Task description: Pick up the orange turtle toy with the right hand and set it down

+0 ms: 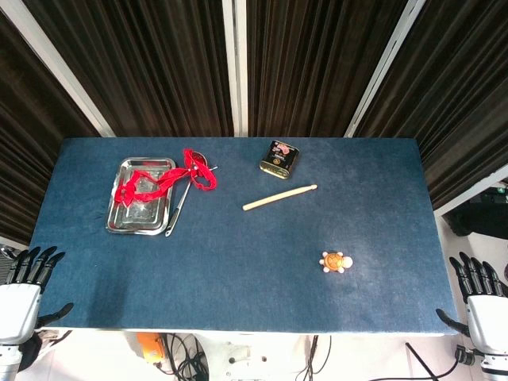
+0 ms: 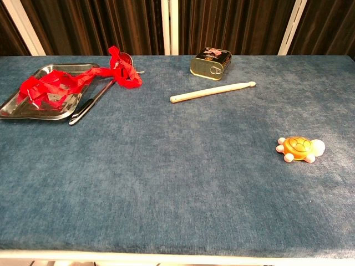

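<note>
The orange turtle toy lies on the blue table toward the front right, its white head pointing right. My right hand hangs off the table's right front corner, fingers spread and holding nothing, well to the right of the turtle. My left hand sits off the left front corner, fingers also apart and empty. Neither hand shows in the chest view.
A metal tray at the back left carries a red ribbon; a strainer lies by its right edge. A small tin can and a wooden stick lie at the back centre.
</note>
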Available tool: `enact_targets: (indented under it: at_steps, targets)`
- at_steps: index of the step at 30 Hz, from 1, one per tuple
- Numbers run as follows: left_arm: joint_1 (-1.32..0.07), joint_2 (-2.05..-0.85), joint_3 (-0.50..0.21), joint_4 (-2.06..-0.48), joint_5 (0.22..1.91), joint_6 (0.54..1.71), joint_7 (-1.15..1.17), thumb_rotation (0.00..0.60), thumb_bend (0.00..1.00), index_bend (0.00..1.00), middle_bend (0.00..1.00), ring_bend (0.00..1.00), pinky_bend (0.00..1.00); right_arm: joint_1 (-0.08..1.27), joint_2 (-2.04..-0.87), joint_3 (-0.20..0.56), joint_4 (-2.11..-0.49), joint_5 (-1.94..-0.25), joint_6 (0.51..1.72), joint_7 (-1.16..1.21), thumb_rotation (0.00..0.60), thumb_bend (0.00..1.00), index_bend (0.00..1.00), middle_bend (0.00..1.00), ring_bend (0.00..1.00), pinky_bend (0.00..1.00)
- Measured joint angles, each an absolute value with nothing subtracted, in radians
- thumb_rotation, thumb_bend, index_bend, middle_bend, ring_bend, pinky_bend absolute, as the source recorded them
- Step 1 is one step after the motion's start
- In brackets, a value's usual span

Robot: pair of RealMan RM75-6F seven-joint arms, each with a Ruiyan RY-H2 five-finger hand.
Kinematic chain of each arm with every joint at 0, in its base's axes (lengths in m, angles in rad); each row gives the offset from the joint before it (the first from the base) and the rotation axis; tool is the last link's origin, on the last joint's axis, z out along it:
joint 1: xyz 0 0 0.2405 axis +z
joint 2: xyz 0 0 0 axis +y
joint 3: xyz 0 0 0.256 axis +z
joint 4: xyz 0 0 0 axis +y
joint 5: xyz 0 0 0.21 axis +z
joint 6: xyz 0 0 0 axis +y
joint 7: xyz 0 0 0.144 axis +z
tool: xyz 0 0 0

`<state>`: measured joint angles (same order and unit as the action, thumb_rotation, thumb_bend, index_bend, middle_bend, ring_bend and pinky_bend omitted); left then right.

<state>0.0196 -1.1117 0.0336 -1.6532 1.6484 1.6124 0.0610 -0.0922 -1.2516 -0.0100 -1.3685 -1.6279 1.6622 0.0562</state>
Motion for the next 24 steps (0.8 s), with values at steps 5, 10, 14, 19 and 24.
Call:
enact_targets:
  at_steps: [5,10,14,19,24]
  targets:
    - [0.02,-1.112,0.033,-1.652,1.648,1.613,0.06,0.6,0.08,0.15,0.09,0.0,0.0,-0.09,-1.253,-0.01,-1.367,-1.625,1.656,0.056,0.6,0.0,0.0,0.0,0.0,0.0]
    - [0.022,-1.112,0.033,-1.649,1.647,1.615,0.059,0.6,0.08,0.15,0.09,0.0,0.0,-0.079,-1.254,-0.011,-1.371,-1.626,1.634,0.041,0.6,0.0,0.0,0.0,0.0,0.0]
    - [0.022,-1.11,0.031,-1.646,1.642,1.614,0.052,0.6,0.08,0.15,0.09,0.0,0.0,-0.057,-1.247,-0.012,-1.394,-1.625,1.586,-0.007,0.6,0.01,0.0,0.01,0.0,0.0]
    - [0.016,-1.109,0.029,-1.642,1.64,1.606,0.039,0.6,0.08,0.15,0.09,0.0,0.0,0.001,-1.226,-0.006,-1.465,-1.632,1.502,-0.116,0.6,0.11,0.0,0.04,0.0,0.0]
    - [0.009,-1.109,0.025,-1.636,1.64,1.6,0.029,0.6,0.08,0.15,0.09,0.0,0.0,0.105,-1.217,0.015,-1.548,-1.655,1.383,-0.215,0.6,0.24,0.0,0.07,0.0,0.0]
